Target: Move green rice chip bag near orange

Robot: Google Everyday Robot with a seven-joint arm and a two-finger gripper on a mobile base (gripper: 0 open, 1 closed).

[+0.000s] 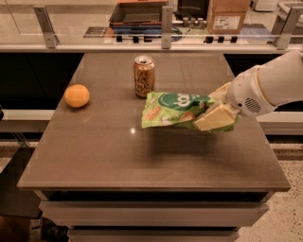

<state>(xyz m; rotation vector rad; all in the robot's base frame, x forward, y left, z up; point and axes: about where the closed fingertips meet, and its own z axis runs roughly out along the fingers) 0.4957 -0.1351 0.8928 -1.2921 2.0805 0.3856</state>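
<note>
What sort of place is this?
Probably an office kitchenette: a counter with a drink can and an orange, a glass rail behind. The gripper, at right, holds the green rice chip bag over it.

Gold-brown drink can (144,75) upright near the far middle of a brown tabletop (118,158), metal-posted glass rail (165,28) behind it, cardboard box (228,15) and dark tray (137,13) beyond
</note>
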